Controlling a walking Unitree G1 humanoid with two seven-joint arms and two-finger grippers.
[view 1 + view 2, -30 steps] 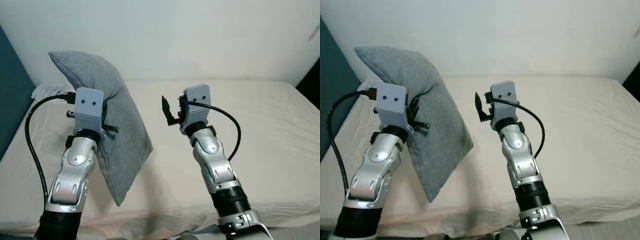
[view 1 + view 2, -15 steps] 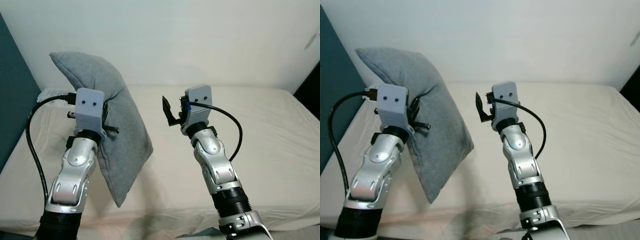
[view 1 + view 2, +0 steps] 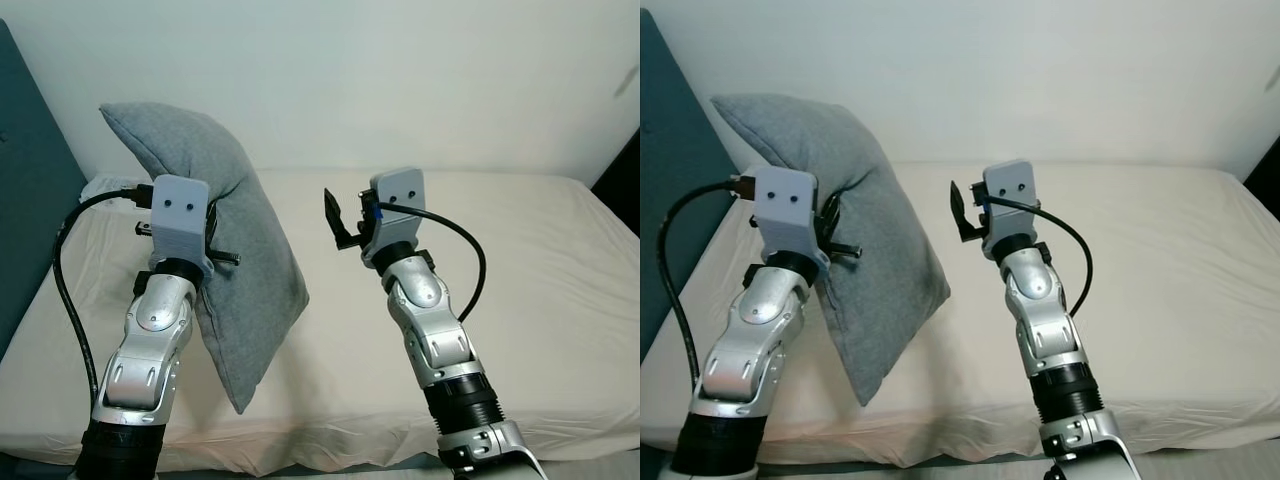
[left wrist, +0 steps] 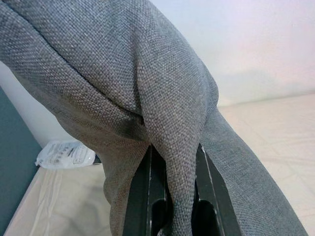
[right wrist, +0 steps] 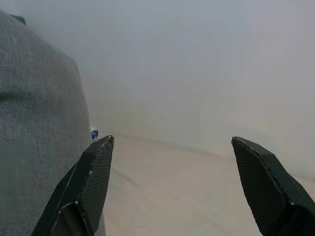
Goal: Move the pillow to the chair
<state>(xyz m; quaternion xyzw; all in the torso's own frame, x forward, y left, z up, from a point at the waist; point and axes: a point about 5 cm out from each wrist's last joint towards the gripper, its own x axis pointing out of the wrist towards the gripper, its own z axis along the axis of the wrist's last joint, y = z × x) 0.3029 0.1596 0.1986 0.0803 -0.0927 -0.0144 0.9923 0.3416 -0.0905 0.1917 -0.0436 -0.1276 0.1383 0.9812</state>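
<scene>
**A:** Pillow point(image 3: 240, 270): who has it, and how?

**B:** The left tool point(image 4: 172, 196) has it. In the left wrist view both black fingers point(image 4: 140, 196) are pressed against a fold of the grey woven cloth, one on each side, so the tool is clamped on the pillow. The fold bulges up and over the fingertips.

**A:** And where does the pillow sit relative to the bed?

**B:** Lifted above the bed point(image 3: 520, 260). It hangs tilted from the left tool: its top corner is raised toward the white wall point(image 3: 400, 80) behind the bed, and its bottom corner points down over the near part of the mattress, close to the bed's front edge. A shadow lies on the sheet beneath it. I cannot tell whether the lowest corner touches the sheet.

**A:** The other arm?

**B:** The right tool point(image 5: 172, 187) is raised over the bed too, beside the pillow and apart from it. Its two fingers are spread wide with nothing between them; through the gap you see sheet and wall. The pillow's grey side shows just past one fingertip.

**A:** Anything else around the bed?

**B:** A dark teal panel point(image 3: 30, 200) stands along the bed's left side. Near the bed's far left corner, behind the pillow, lies a small clear plastic packet point(image 4: 64, 153) with print on it. A black cable point(image 3: 65, 290) loops from the left wrist, out over that side of the bed.
</scene>
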